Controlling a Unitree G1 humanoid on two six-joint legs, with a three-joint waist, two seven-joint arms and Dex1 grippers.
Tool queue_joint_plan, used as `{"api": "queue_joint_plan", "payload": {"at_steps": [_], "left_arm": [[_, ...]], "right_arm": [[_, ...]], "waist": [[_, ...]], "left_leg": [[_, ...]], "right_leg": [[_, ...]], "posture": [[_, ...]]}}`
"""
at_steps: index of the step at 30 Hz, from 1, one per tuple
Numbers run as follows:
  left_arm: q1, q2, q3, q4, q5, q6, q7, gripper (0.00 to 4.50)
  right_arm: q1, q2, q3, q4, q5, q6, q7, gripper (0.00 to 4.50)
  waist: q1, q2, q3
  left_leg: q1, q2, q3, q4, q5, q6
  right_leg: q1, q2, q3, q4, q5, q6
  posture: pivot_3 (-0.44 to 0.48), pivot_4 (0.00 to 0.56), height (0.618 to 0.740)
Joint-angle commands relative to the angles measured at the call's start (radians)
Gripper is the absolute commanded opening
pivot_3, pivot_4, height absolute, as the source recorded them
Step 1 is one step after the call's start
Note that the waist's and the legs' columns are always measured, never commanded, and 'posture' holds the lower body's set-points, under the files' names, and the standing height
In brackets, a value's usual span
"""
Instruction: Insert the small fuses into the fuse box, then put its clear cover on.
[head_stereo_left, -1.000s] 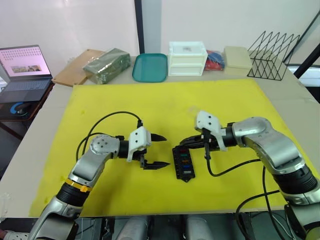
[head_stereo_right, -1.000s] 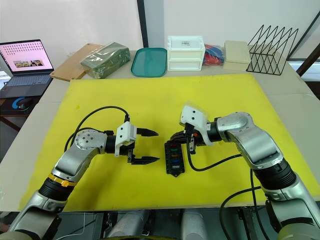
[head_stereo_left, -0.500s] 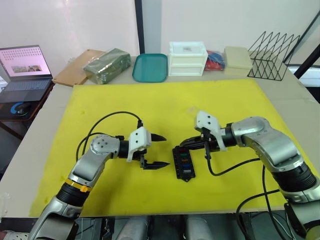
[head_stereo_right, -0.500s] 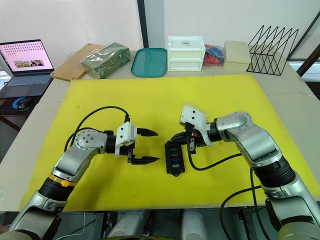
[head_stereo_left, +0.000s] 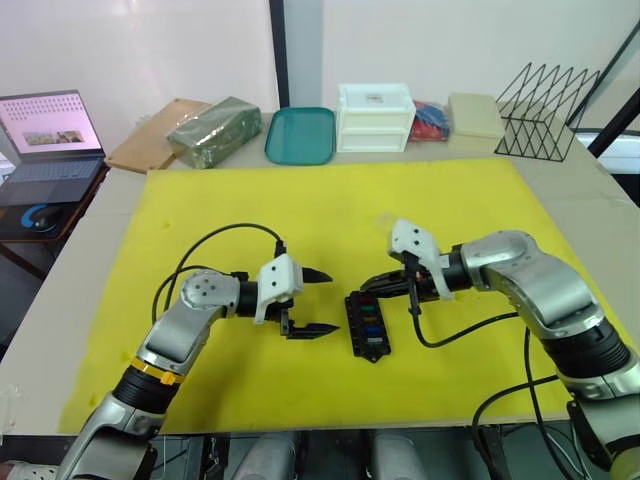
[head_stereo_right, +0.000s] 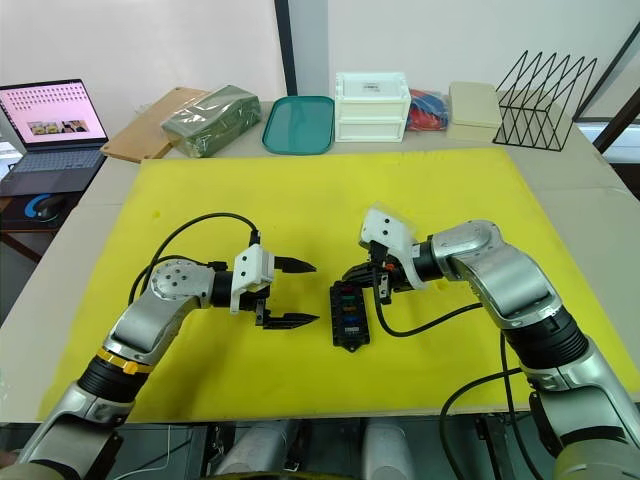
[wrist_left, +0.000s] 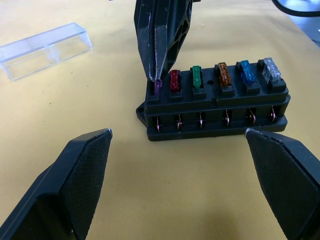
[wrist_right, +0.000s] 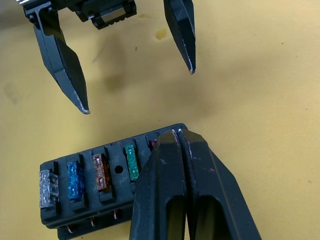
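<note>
Right gripper (wrist_left: 159, 75) is pinching a purple fuse (wrist_left: 158, 86) into the fuse box (wrist_left: 216, 107) end slot; left gripper (head_stereo_left: 318, 301) is hovering beside it, spread wide.

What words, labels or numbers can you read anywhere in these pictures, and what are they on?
No text can be read.
The laptop screen shows rows of text and pictures, too small to read.
The white drawer unit has a label on top, too small to read.
The fuse box and the small fuses show no legible markings.
</note>
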Motion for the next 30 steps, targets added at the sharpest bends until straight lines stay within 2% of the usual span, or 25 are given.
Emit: {"api": "queue_joint_plan", "payload": {"at_steps": [1, 30], "left_arm": [[-0.002, 0.000, -0.003, -0.022, -0.004, -0.019, 0.002, 4.50], [0.000, 0.001, 0.000, -0.023, -0.002, -0.020, 0.001, 4.50]], "right_arm": [[-0.014, -0.011, 0.015, 0.010, -0.006, 0.019, -0.004, 0.03], [-0.028, -0.017, 0.033, -0.021, 0.001, 0.040, -0.012, 0.03]], "waist": [[0.000, 0.000, 0.000], [0.000, 0.000, 0.000]], "left_leg": [[0.000, 0.000, 0.000, 0.000, 0.000, 0.000], [0.000, 0.000, 0.000, 0.000, 0.000, 0.000]], "right_leg": [[0.000, 0.000, 0.000, 0.000, 0.000, 0.000], [0.000, 0.000, 0.000, 0.000, 0.000, 0.000]], "posture": [[0.000, 0.150, 0.740], [0.000, 0.150, 0.740]]}}
